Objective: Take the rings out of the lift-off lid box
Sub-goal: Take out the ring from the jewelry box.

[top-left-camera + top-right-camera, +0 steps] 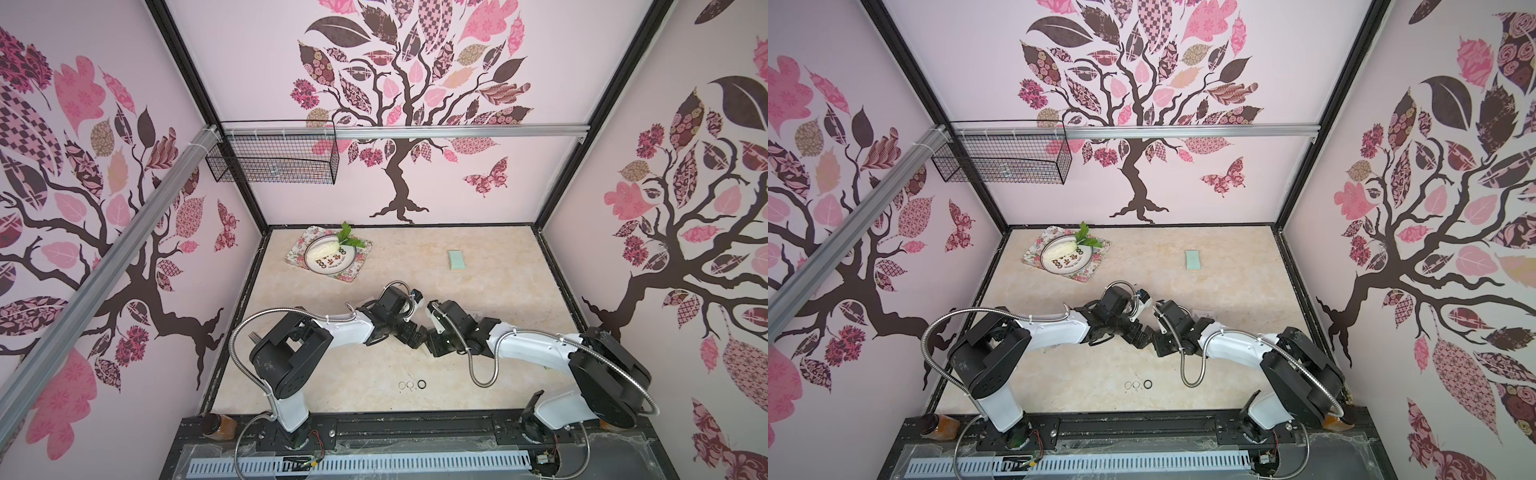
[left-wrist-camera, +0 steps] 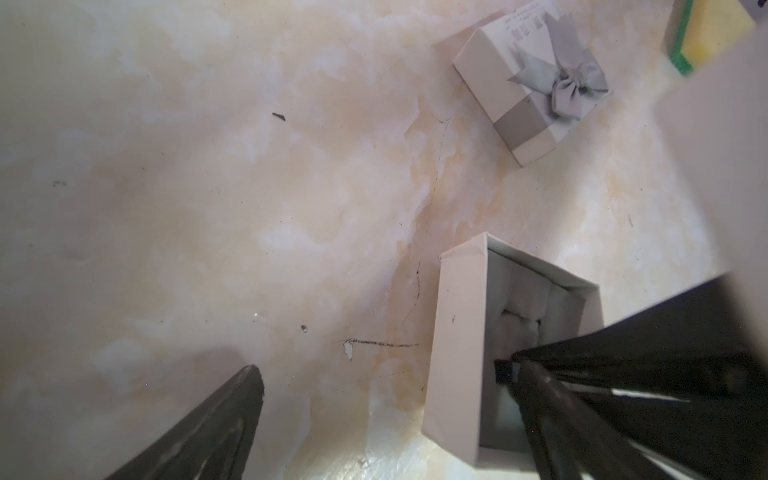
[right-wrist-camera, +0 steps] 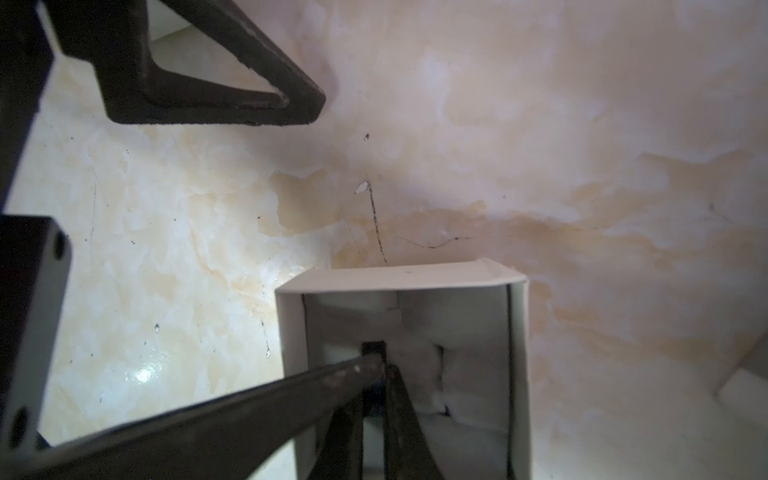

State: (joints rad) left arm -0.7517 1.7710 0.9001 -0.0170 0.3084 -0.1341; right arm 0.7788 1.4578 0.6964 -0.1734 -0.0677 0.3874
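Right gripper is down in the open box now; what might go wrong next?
The right gripper is shut and down inside the open box; lifting may drag the box along or let the ring slip. The open left gripper has one finger right beside those tips, so the two could collide.

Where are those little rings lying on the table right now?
In both top views, three rings lie in a row on the table near its front edge, between the two arm bases.
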